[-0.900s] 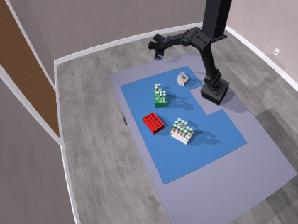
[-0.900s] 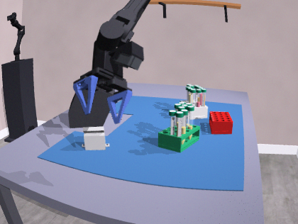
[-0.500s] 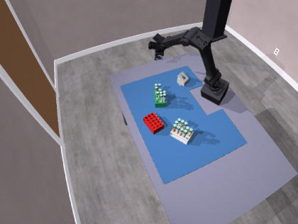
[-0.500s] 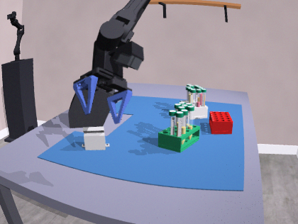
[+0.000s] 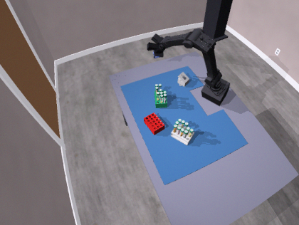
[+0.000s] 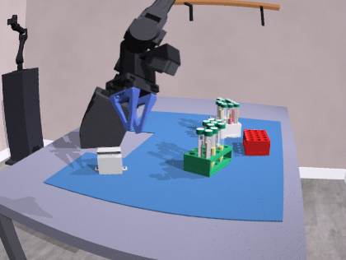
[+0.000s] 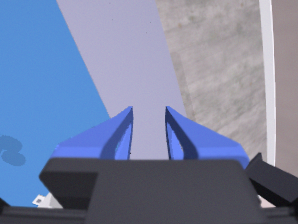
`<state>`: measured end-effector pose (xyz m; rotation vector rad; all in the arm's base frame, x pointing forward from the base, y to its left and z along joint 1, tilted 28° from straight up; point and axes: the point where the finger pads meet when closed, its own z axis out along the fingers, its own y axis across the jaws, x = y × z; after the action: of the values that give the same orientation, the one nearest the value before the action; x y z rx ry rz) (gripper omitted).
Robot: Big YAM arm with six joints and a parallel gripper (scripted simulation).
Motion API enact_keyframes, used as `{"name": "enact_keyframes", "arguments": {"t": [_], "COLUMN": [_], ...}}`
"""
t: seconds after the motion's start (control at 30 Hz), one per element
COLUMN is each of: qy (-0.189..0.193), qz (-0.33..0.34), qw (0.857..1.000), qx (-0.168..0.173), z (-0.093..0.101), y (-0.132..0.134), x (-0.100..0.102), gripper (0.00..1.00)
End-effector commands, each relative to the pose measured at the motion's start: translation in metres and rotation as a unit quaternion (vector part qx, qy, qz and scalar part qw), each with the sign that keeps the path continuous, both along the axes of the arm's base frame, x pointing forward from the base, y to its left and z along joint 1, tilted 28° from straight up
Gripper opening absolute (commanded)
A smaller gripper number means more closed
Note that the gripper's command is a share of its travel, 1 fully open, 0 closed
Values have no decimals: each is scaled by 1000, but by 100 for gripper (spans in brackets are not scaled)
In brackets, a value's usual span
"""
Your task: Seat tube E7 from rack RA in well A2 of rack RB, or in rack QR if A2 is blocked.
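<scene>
The green rack RA (image 5: 161, 97) holds several green-capped tubes; it also shows in the exterior view (image 6: 208, 158). The cap labels are too small to read, so I cannot tell which tube is E7. The white rack RB (image 5: 182, 132) holds several tubes too and shows at the back in the exterior view (image 6: 227, 123). My gripper (image 5: 156, 53) hangs high in the air beyond the far edge of the blue mat, away from all racks. Its blue fingers (image 6: 135, 125) stand narrowly apart with nothing between them, as the wrist view (image 7: 149, 112) shows.
The red rack QR (image 5: 154, 123) stands empty beside RB, and it also shows in the exterior view (image 6: 256, 141). The white DONE button box (image 5: 183, 79) sits near the arm's base, below the gripper (image 6: 109, 160). The arm's base (image 5: 215, 90) stands in the mat's notch.
</scene>
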<state>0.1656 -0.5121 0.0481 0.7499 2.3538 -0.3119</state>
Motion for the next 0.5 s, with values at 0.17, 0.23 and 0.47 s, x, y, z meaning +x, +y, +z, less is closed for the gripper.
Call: {"name": "enact_keyframes", "arguments": {"t": [0.17,0.23,0.47], "qy": [-13,-14,-17], "qz": [34,24,39], "qw": [999,999,999], "qx": [-32,-21,-11], "z": [69,65,81], "y": [-13,-11,13], "x": [31,34,57], "gripper": [30,30,30]}}
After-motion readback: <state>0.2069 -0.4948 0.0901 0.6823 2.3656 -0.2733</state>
